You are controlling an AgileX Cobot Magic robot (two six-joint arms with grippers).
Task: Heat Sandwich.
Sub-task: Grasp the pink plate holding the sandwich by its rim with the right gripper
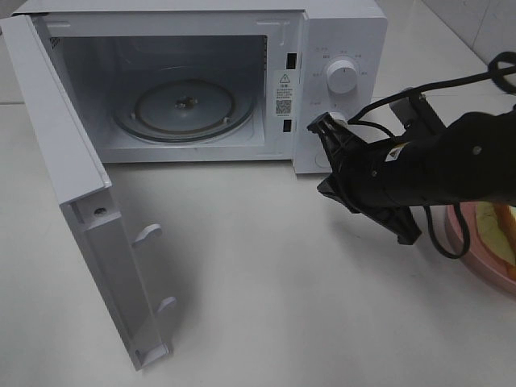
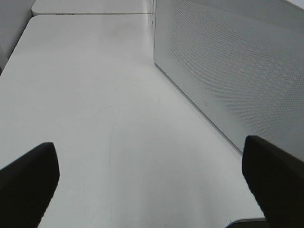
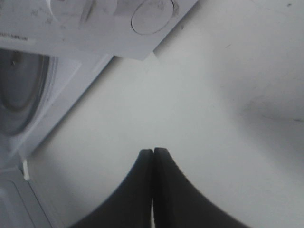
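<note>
The sandwich (image 1: 497,221) lies on a round pink plate (image 1: 482,268) at the table's right edge, half hidden behind my right arm. My right gripper (image 1: 321,129) is shut on nothing and hovers just in front of the microwave's control panel (image 1: 343,81), left of the plate. In the right wrist view its fingers (image 3: 142,190) are pressed together above bare table. My left gripper (image 2: 152,190) stands open and empty over the table beside the microwave's perforated side wall (image 2: 228,71); the high view does not show it.
The white microwave (image 1: 185,24) stands at the back with its door (image 1: 89,234) swung wide open to the left. Its glass turntable (image 1: 184,109) is bare. The white table (image 1: 266,282) spreads in front.
</note>
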